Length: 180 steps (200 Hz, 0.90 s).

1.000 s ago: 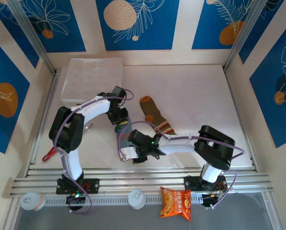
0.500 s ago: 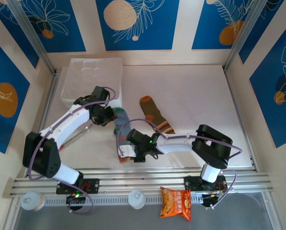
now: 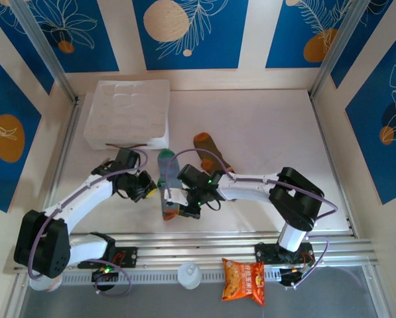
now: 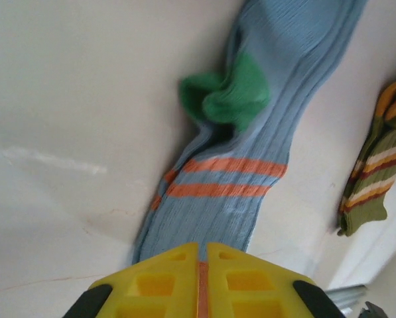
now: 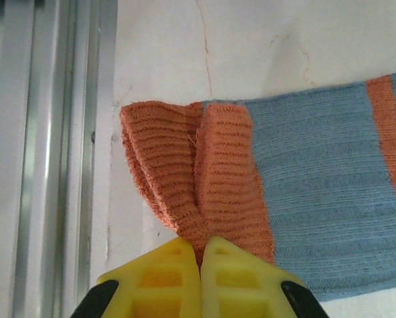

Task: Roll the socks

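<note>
The left gripper (image 4: 199,246) is raised near the grey-blue sock (image 4: 304,79), its jaws are nearly closed but not gripping it, and the blue leg section stretches ahead of the tips. Ahead of these jaws the sock lies flat on the table (image 4: 78,99). The two orange stripes (image 4: 224,177) come first, then the green heel (image 4: 227,96), which is bunched and sits slightly to the left. The olive-brown sock (image 4: 377,169) lies ahead and to the right of the jaws, apart from the grey-blue one. The right gripper (image 5: 201,244) has its jaws closed with no gap on the orange cuff (image 5: 198,172), which is folded into two ribbed lobes directly ahead of the tips. The blue leg extends to the right of these jaws. A metal rail (image 5: 38,165) runs to their left.
</note>
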Tool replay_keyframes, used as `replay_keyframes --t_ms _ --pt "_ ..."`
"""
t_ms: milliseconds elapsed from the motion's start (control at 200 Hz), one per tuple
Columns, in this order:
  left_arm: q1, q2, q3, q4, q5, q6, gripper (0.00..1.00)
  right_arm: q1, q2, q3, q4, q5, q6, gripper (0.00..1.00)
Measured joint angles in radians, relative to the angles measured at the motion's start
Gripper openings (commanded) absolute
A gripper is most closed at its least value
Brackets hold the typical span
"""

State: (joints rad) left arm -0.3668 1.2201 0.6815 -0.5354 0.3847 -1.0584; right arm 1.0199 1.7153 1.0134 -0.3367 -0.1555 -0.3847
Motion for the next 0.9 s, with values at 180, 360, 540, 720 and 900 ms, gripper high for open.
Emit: replay_keyframes --t_ms 180,360,540,720,900 --pt "-0.027 0.045 -0.101 0.172 0.097 -0.083 0.12 -0.012 0.018 0.023 -0.016 -0.054 0.018 0.0" --pt "-0.059 0.104 -0.135 0.267 0.134 -0.11 0.11 -0.02 0.031 0.027 -0.024 -0.074 0.031 0.0" --pt "-0.075 0.125 -0.162 0.296 0.139 -0.111 0.1 -0.042 0.056 0.056 -0.034 -0.087 0.051 0.0" --pt "-0.075 0.142 -0.185 0.308 0.139 -0.107 0.08 -0.071 0.102 0.113 -0.053 -0.1 0.074 0.0" --pt "-0.075 0.132 -0.181 0.284 0.119 -0.08 0.24 -0.087 0.144 0.149 -0.069 -0.115 0.09 0.0"
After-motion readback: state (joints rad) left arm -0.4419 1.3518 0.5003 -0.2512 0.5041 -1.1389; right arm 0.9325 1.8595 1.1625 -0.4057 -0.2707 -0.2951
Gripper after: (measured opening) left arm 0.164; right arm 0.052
